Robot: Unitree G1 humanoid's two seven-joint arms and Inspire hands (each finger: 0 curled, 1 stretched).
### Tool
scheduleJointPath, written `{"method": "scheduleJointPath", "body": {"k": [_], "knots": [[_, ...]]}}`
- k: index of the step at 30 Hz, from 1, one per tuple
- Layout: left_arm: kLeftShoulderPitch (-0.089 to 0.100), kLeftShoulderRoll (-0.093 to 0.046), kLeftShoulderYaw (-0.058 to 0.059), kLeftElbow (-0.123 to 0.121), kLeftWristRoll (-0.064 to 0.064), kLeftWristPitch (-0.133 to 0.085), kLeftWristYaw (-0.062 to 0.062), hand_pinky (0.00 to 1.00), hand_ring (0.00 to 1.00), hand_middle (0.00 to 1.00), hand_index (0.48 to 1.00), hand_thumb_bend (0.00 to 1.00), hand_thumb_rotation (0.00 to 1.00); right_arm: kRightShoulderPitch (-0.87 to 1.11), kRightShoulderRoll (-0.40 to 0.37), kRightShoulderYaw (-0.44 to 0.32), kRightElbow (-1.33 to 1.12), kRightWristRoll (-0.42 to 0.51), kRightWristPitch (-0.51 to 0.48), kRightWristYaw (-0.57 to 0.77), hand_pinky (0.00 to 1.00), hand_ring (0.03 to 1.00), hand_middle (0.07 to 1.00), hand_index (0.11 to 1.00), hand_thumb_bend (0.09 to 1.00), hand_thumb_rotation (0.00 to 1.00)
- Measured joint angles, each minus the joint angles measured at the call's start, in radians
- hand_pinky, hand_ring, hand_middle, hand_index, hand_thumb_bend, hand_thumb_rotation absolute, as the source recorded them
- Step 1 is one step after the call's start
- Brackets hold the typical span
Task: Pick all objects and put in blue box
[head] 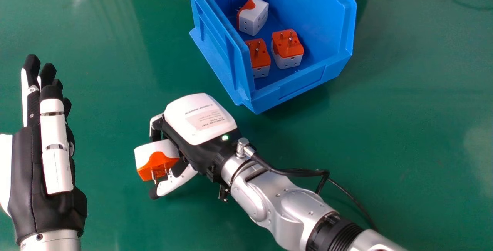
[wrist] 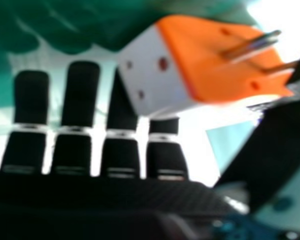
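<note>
Head view: right hand (head: pixel 200 118) around plug, fingers and thumb not yet closed on it, over table (head: pixel 115 70), left of the near corner of box (head: pixel 304 83). Three other plugs (head: pixel 287 49) inside. Left hand (head: pixel 56 147) straight-fingered.

Right hand view: plug between open fingers and thumb, prongs toward thumb. Probably at the grasp step; next, close on plug and lift.

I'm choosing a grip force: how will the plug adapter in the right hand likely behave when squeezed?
The adapter looks like a rigid, boxy block, so it probably won't squash. Its smooth-looking faces may slip a little. Its bare metal pins stick out, so it could twist if they catch.
</note>
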Motion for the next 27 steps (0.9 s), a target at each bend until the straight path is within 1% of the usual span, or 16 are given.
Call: {"method": "scheduleJointPath", "body": {"k": [2, 3, 5, 7, 9, 10, 11, 12, 15, 21, 27], "knots": [[0.002, 0.000, 0.000, -0.001, 0.000, 0.003, 0.001, 1.00, 1.00, 0.99, 0.999, 0.25, 1.00, -0.001, 0.000, -0.012, 0.005, 0.009, -0.013, 0.000, 0.37, 0.433, 0.506, 0.543, 0.739, 0.33], [0.003, 0.000, 0.000, -0.001, 0.000, 0.003, 0.000, 1.00, 1.00, 1.00, 1.000, 0.25, 1.00, -0.001, 0.000, -0.018, 0.006, 0.010, -0.018, 0.000, 0.32, 0.390, 0.486, 0.538, 0.694, 0.26], [0.003, 0.000, 0.000, -0.001, 0.000, 0.003, 0.000, 1.00, 1.00, 1.00, 1.000, 0.25, 1.00, -0.001, 0.000, -0.025, 0.006, 0.012, -0.023, 0.001, 0.32, 0.390, 0.486, 0.538, 0.694, 0.26], [0.003, 0.000, 0.000, -0.001, 0.000, 0.003, 0.000, 1.00, 1.00, 0.99, 1.000, 0.25, 1.00, -0.001, 0.000, -0.032, 0.004, 0.020, -0.024, 0.006, 0.27, 0.331, 0.460, 0.534, 0.627, 0.17], [0.003, 0.000, 0.000, -0.001, 0.000, 0.003, 0.000, 1.00, 1.00, 0.99, 1.000, 0.25, 1.00, -0.001, 0.001, -0.038, -0.001, 0.029, -0.025, 0.008, 0.23, 0.295, 0.445, 0.533, 0.584, 0.11], [0.003, 0.000, 0.000, -0.001, 0.000, 0.003, 0.000, 1.00, 1.00, 0.99, 1.000, 0.25, 1.00, -0.001, 0.001, -0.040, -0.003, 0.036, -0.026, 0.009, 0.23, 0.295, 0.445, 0.533, 0.584, 0.11], [0.003, 0.000, 0.000, -0.001, 0.000, 0.003, 0.000, 1.00, 1.00, 0.99, 1.000, 0.24, 1.00, -0.001, 0.001, -0.042, -0.004, 0.045, -0.026, 0.012, 0.22, 0.283, 0.440, 0.532, 0.569, 0.09], [0.004, 0.000, 0.000, -0.001, 0.000, 0.004, 0.000, 1.00, 1.00, 0.99, 1.000, 0.24, 1.00, -0.001, 0.001, -0.044, -0.007, 0.047, -0.025, 0.016, 0.22, 0.283, 0.440, 0.532, 0.569, 0.09], [0.004, 0.000, 0.000, -0.001, 0.000, 0.009, 0.001, 1.00, 1.00, 0.99, 1.000, 0.24, 1.00, -0.002, 0.001, -0.045, -0.009, 0.046, -0.020, 0.021, 0.19, 0.256, 0.427, 0.531, 0.539, 0.04], [0.004, 0.000, 0.000, -0.001, 0.000, 0.009, 0.000, 1.00, 1.00, 1.00, 1.000, 0.23, 1.00, -0.002, 0.001, -0.046, -0.012, 0.047, -0.017, 0.028, 0.18, 0.250, 0.423, 0.530, 0.524, 0.02], [0.004, 0.000, 0.000, -0.001, 0.000, 0.009, 0.002, 1.00, 1.00, 1.00, 1.000, 0.23, 1.00, -0.002, 0.001, -0.048, -0.017, 0.047, -0.009, 0.034, 0.18, 0.249, 0.424, 0.528, 0.516, 0.01]]}}
